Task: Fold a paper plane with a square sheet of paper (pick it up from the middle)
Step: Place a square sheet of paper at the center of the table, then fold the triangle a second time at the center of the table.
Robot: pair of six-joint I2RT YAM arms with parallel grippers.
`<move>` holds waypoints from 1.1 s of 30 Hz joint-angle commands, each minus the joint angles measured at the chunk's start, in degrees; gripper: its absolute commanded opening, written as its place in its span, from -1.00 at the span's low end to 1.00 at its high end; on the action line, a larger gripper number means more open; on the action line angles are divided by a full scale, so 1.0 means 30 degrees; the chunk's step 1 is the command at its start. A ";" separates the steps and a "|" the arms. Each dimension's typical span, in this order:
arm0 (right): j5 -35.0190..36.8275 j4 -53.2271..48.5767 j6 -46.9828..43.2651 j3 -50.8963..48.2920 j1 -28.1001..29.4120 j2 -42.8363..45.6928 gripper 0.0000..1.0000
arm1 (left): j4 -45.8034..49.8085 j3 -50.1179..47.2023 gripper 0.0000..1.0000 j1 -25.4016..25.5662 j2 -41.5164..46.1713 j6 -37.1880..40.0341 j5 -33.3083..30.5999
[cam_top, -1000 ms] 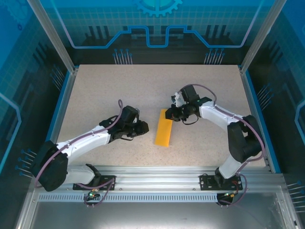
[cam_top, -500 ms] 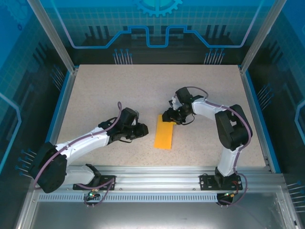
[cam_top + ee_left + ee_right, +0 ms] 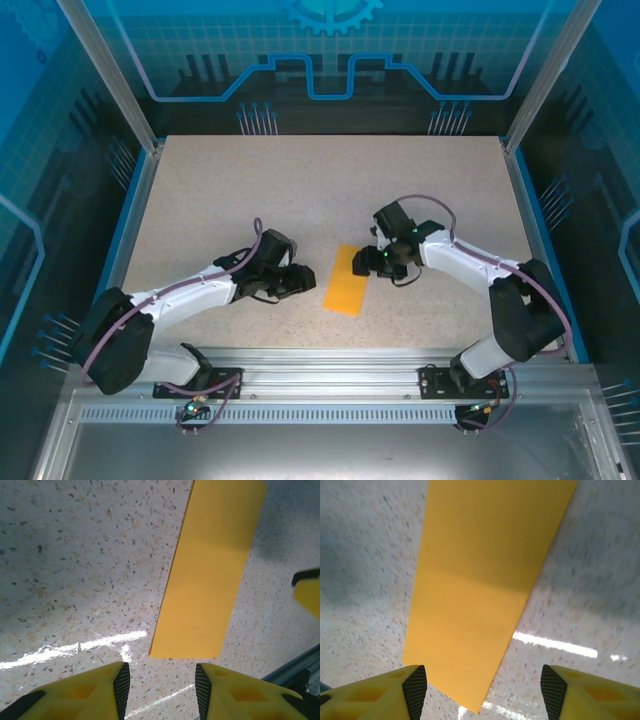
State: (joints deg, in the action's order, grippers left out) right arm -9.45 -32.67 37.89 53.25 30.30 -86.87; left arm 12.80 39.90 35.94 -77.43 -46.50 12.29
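Just left of the folded sheet of paper point(image 3: 347, 281), on its near half, your left gripper point(image 3: 304, 281) sits low over the speckled table point(image 3: 300, 190). Its 2 yellow fingers point(image 3: 85, 692) are parted around nothing, and the sheet's short end lies just past their tips, untouched. The sheet itself lies flat, a long orange-yellow rectangle with 1 short end toward the arm bases. At the sheet's far right edge, your right gripper point(image 3: 362, 265) hangs with its fingertips spread wide, a corner of the sheet lying between them. You cannot tell whether they touch it.
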 commanded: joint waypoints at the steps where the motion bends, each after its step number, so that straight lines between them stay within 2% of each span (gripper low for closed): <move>1: -0.0641 0.1401 0.1933 -0.1516 0.0390 0.0948 0.30 | -0.0600 -0.0124 -0.09 -0.0083 -0.0673 0.0215 0.1196; 4: -0.1939 0.2723 0.2439 -0.2437 0.0739 0.1070 0.28 | -0.1025 0.0065 -0.07 -0.0057 -0.1514 0.0264 0.1850; 13: -0.2947 0.4636 0.3191 -0.3628 0.0955 0.0540 0.02 | -0.1102 0.0920 -0.06 0.0445 -0.3218 0.0251 0.2114; 26: -0.3015 0.5613 0.3132 -0.3224 0.0946 -0.0976 0.00 | -0.1045 0.1327 -0.07 0.0808 -0.4091 0.0232 0.2021; 33: -0.2750 0.5285 0.3117 -0.3261 0.0904 -0.0773 -0.01 | -0.0919 0.1346 -0.07 0.0806 -0.4090 0.0266 0.1995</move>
State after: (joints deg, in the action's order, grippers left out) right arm -17.17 -16.80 46.76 42.85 32.34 -89.38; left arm 9.63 42.41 38.04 -89.12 -46.44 17.04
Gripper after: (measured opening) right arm 0.495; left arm 0.464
